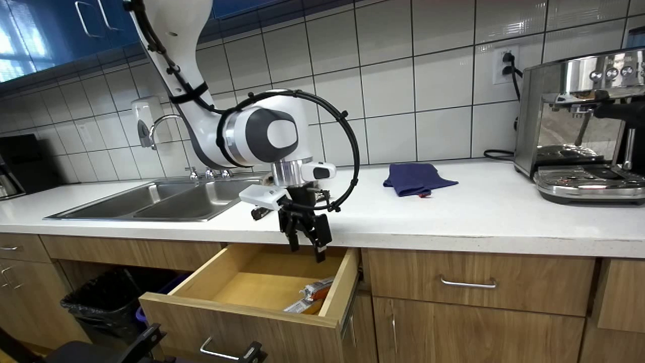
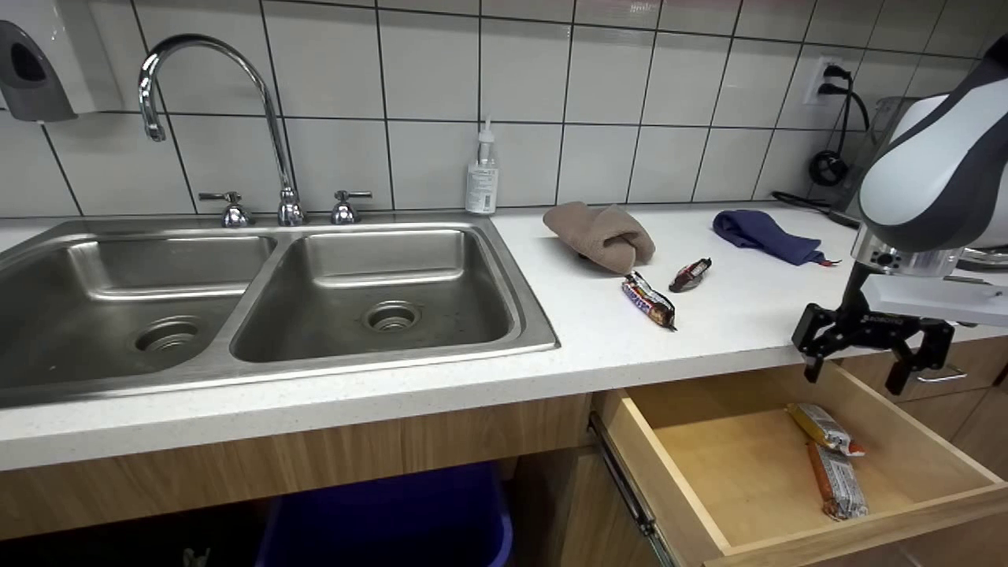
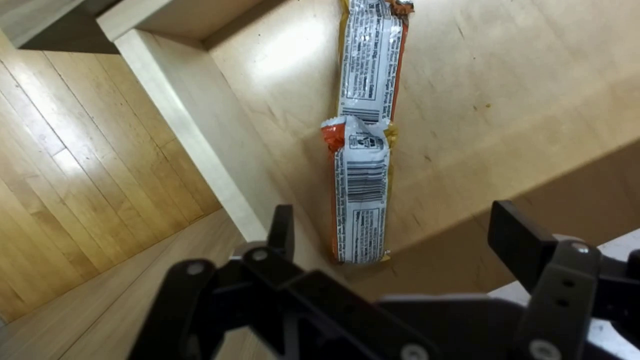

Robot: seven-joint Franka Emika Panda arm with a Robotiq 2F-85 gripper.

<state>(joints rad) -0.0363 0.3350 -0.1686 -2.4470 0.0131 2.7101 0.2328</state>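
Fingers [image 3: 517, 242] are spread super wide over a pulled-out wooden drawer [image 1: 247, 287]. Two wrapped snack bars [image 3: 365, 145] in there, ends overlapping, pretty close to the side wall [image 3: 210, 115]. Navy cloth [image 1: 418, 178] up on the bench [image 1: 504, 212].

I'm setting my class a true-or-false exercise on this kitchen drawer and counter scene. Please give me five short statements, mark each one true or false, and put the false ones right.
1. Two wrapped bars lie in the open drawer. True.
2. The wrapped bars lie at opposite ends of the drawer. False: they lie end to end, with their ends meeting.
3. The fingers are spread apart and hold nothing. True.
4. A brown cloth lies on the counter, between the sink and the navy cloth. True.
5. Every packet in view is in the drawer. False: two dark packets lie on the counter near the brown cloth.
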